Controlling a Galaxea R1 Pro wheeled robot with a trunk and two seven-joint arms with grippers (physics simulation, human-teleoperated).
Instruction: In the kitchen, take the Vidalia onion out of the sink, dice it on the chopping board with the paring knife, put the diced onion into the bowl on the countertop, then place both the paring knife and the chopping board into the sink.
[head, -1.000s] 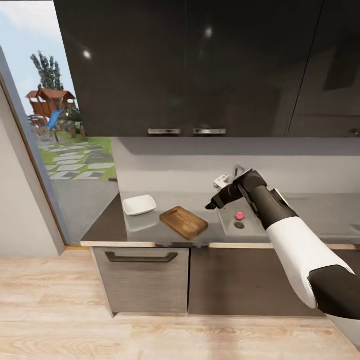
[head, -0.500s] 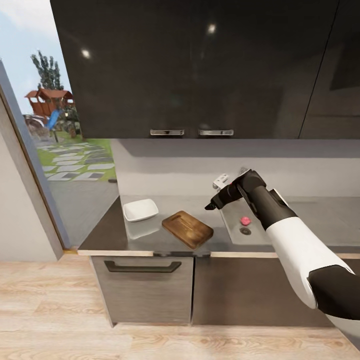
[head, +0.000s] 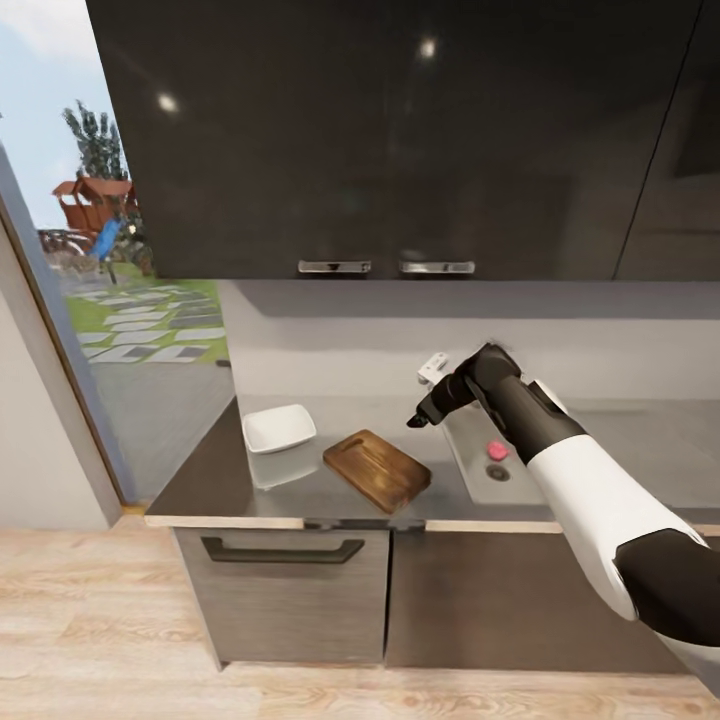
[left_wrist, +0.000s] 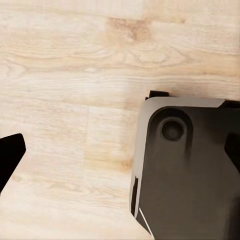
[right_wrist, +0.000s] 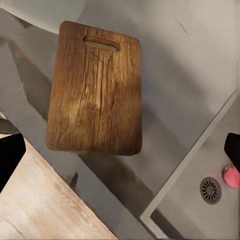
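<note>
while the right gripper (head: 420, 418) hovers open above the countertop (head: 220, 460), chopping board (head: 377, 469) lies bare; left jaws unclear.

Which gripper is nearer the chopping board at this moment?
Right. The right gripper hangs above the countertop between the chopping board and sink. The left wrist view looks down at wooden floor, away from the board.

Chopping board (head: 377, 468) between bowl (head: 279, 428) (left) and sink (head: 480, 460).
</note>
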